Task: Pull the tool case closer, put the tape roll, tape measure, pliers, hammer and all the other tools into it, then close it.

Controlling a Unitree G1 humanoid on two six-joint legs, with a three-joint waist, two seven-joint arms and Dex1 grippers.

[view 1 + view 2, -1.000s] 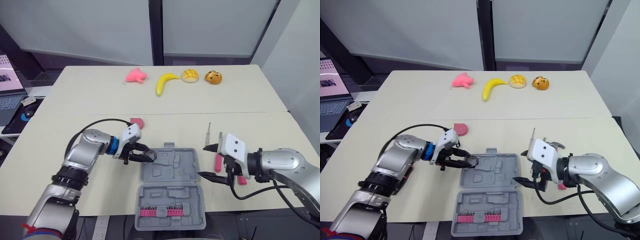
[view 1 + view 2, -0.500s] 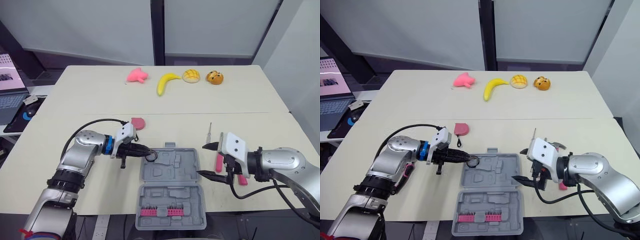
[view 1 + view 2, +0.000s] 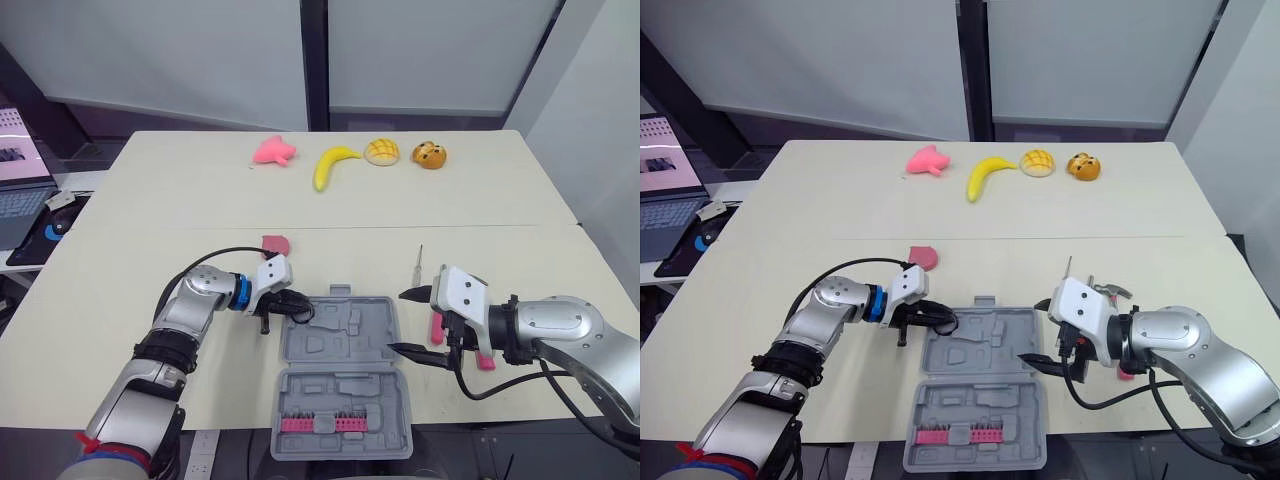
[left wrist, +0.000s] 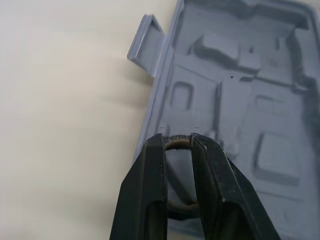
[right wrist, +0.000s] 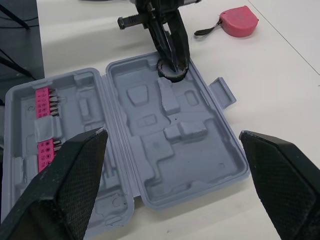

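Since a second ago the left arm has tucked in toward the case, lowering the roll a little over its far-left corner; the right arm has barely shifted.

The desk (image 3: pixel 150 220) carries the open grey case (image 3: pixel 345 385) at its near edge. It looks pulled close already, and it is empty but for a pink bit strip (image 3: pixel 320 424) in the near half. The left end effector (image 3: pixel 295 307) is pinched narrow on the roll (image 5: pixel 169 76), holding it at a recess in the far half. The right end effector (image 3: pixel 397 322) gapes wide just beside the case's right edge, holding nothing. The tape measure (image 3: pixel 274 243) lies beyond the case. Pink-handled tools (image 3: pixel 437 326) and a thin screwdriver (image 3: pixel 418 262) lie to the case's right, partly under the right arm. So the roll is nearly in — every other tool and the closing remain.
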